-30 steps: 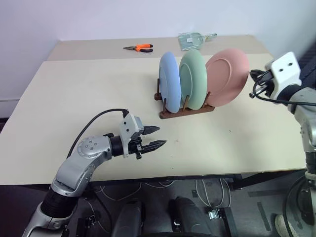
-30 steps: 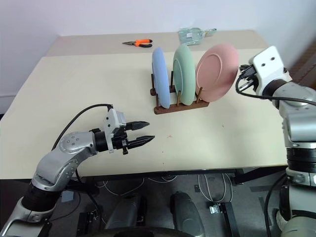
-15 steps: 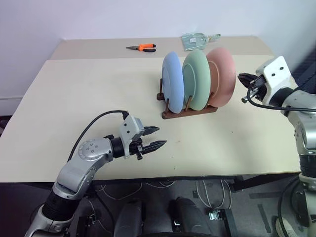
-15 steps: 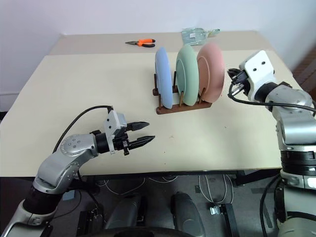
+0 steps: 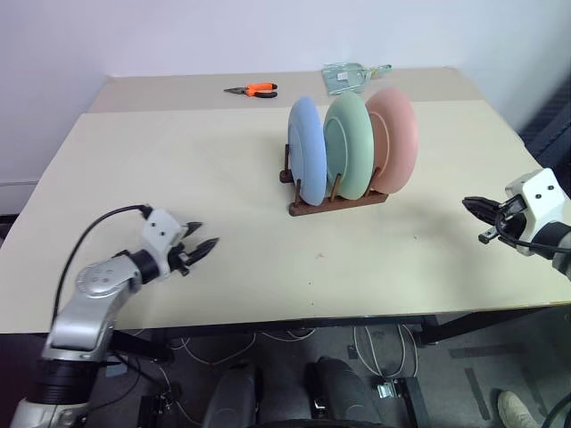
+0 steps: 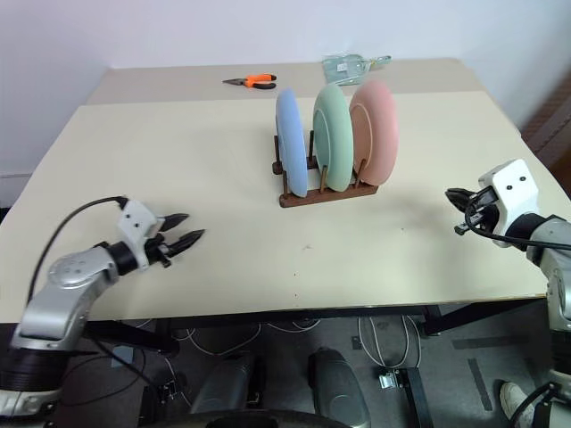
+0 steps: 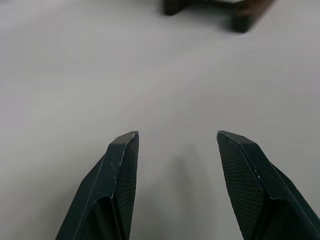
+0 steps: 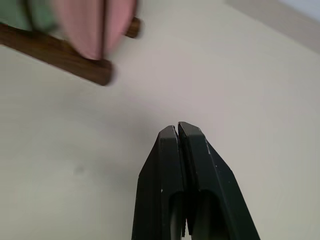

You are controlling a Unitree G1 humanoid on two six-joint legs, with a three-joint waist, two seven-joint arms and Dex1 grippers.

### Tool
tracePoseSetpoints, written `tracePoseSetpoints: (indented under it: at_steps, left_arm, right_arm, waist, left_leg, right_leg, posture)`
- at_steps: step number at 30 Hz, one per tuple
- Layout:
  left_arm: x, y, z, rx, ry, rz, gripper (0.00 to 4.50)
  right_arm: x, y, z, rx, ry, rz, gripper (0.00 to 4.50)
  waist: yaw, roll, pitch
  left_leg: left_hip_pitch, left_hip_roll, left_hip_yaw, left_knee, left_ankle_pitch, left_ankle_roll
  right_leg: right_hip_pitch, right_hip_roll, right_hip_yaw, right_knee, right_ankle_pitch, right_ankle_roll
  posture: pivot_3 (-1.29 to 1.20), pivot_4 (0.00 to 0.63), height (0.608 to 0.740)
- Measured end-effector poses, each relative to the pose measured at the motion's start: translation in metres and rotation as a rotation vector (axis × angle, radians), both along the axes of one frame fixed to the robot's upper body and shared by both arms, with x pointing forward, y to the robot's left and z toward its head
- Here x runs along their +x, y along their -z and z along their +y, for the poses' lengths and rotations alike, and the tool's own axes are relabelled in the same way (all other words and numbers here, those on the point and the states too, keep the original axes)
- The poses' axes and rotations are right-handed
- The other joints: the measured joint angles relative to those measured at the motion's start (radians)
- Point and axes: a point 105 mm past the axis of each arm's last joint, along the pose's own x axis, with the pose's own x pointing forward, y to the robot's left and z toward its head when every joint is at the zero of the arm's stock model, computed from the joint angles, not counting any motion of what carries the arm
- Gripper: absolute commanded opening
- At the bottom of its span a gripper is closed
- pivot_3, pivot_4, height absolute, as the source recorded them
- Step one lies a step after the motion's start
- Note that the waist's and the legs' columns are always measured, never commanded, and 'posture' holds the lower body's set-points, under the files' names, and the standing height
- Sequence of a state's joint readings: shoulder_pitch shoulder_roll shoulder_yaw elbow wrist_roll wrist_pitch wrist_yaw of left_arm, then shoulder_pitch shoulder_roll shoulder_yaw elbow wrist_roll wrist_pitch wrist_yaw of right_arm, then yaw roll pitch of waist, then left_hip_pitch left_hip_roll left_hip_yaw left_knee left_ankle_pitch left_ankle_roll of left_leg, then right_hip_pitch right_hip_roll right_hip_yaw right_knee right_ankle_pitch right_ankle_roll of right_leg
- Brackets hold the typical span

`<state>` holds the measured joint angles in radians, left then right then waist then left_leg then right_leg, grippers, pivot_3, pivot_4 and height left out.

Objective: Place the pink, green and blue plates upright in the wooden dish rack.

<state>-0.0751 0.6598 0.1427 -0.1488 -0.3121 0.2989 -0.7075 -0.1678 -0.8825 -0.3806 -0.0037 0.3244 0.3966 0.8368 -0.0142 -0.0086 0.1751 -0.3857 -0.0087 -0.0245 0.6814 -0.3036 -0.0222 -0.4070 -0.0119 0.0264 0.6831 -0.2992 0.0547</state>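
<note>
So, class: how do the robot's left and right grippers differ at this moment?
The left gripper has its fingers spread apart; the right gripper has its fingers pressed shut. The left sits far from the dish rack, the right nearer its pink plate end. Both hold nothing, above the table.

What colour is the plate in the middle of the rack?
Green: the middle plate in the rack, clearest in the left eye view.

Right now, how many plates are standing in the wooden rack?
3. The blue plate stands at the rack's left end, the green plate in the middle, and the pink plate at the right end. All stand upright; none seems hidden behind them.
</note>
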Motion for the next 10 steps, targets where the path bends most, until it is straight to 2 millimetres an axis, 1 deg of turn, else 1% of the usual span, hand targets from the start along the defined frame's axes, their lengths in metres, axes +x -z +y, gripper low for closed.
tracePoseSetpoints:
  at_steps: [2, 4, 8, 10]
  left_arm:
    - [-0.002, -0.002, 0.009, -0.004, -0.025, -0.003, 2.54]
    - [-0.007, 0.002, 0.014, -0.011, -0.043, 0.016, 2.54]
    - [-0.018, 0.010, 0.013, -0.013, -0.042, 0.048, 2.54]
    - [-0.021, 0.011, 0.013, -0.006, -0.043, 0.052, 2.54]
  right_arm:
    - [0.000, -0.001, 0.006, 0.011, -0.032, -0.001, 0.03]
    - [-0.002, 0.000, 0.013, 0.018, -0.075, 0.008, 0.03]
    - [-0.002, 0.007, 0.022, 0.015, -0.131, 0.033, 0.03]
    - [0.001, 0.007, 0.027, 0.018, -0.150, 0.032, 0.03]
  waist:
    - [0.003, 0.000, 0.000]
    - [0.004, 0.000, 0.000]
    - [0.003, 0.000, 0.000]
    - [0.003, 0.000, 0.000]
  left_leg:
    - [0.000, 0.000, 0.000, 0.000, 0.000, 0.000]
    - [0.000, 0.000, 0.000, 0.000, 0.000, 0.000]
    - [0.000, 0.000, 0.000, 0.000, 0.000, 0.000]
    - [0.000, 0.000, 0.000, 0.000, 0.000, 0.000]
  right_leg:
    - [0.001, 0.000, 0.000, 0.000, 0.000, 0.000]
    - [0.001, -0.001, -0.001, -0.001, 0.000, 0.000]
    - [0.001, -0.001, -0.001, -0.001, 0.000, 0.000]
    - [0.001, -0.001, -0.001, -0.001, 0.000, 0.000]
  posture:
    - [0.00, 0.150, 0.740]
    - [0.00, 0.150, 0.740]
    - [0.00, 0.150, 0.740]
    - [0.00, 0.150, 0.740]
